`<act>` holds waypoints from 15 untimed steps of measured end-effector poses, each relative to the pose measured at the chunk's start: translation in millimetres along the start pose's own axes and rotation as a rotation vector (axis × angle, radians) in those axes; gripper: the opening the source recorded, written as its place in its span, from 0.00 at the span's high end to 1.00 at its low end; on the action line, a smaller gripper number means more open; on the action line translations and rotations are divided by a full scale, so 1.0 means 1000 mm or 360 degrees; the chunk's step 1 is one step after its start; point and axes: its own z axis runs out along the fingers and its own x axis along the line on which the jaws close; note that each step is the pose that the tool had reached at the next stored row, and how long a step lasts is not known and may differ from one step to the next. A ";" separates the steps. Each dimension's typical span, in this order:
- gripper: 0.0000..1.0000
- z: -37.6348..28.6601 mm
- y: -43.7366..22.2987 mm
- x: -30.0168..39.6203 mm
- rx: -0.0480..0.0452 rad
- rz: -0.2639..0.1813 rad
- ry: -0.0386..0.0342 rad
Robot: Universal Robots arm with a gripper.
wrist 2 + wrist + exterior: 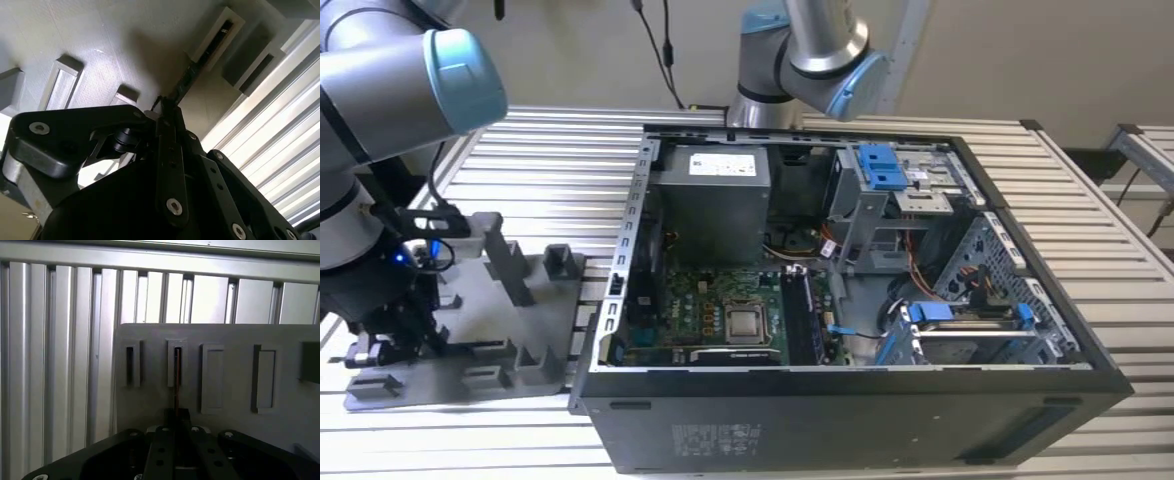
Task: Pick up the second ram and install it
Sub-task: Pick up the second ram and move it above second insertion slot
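Observation:
The second ram (pixel 176 385) is seen edge-on as a thin dark strip, its far end in a narrow slot of the grey holder tray (pixel 235 390). My gripper (pixel 176 414) is shut on its near end, one finger pressed to each flat side. In the second wrist view the second ram (pixel 192 72) runs from the fingertips (pixel 161 118) up into the slot. In the exterior view my gripper (pixel 380 350) sits low over the holder tray (pixel 507 330) at the exterior view's left.
An open computer case (pixel 854 420) lies beside the tray, its motherboard (pixel 720 315) facing up with memory slots (pixel 803 320) near the middle. A second arm (pixel 801 50) stands behind the case. Ribbed aluminium table (pixel 1121 240) lies all around.

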 end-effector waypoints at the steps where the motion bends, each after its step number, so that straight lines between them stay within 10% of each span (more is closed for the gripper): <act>1: 0.86 -0.0002 0.0000 0.0000 0.0000 0.0000 0.0000; 15: 0.86 -0.0405 0.0004 -0.0001 0.0000 0.0000 0.0000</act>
